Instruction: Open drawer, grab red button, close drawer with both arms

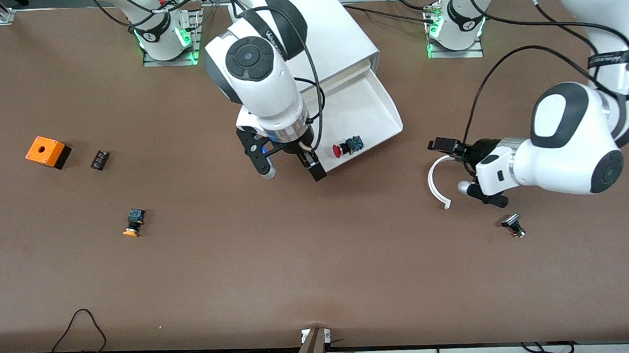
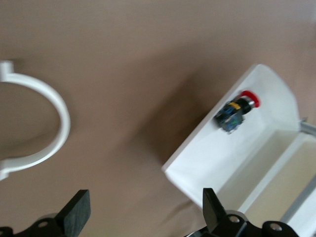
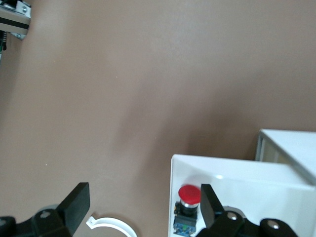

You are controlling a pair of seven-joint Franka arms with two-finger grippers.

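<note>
The white cabinet [image 1: 339, 40] stands between the arms' bases with one drawer [image 1: 383, 105] pulled open toward the front camera. The red-headed button [image 1: 347, 147] lies in the drawer near its front edge. My right gripper [image 1: 288, 167] is open and empty, over the drawer's front corner beside the button. In the right wrist view the button [image 3: 188, 205] lies in the drawer [image 3: 237, 173] just by one finger [image 3: 210, 203] of my right gripper [image 3: 143, 205]. My left gripper [image 1: 454, 166] is open and empty, high over the table toward the left arm's end. The left wrist view shows my left gripper [image 2: 144, 212], the drawer [image 2: 212, 153] and the button [image 2: 237, 109].
A white curved clip [image 1: 434, 183] lies by the left gripper. A small black and silver part [image 1: 514, 225] lies nearer the front camera. Toward the right arm's end are an orange box [image 1: 47, 152], a small black part [image 1: 100, 159] and an orange-headed button [image 1: 133, 222].
</note>
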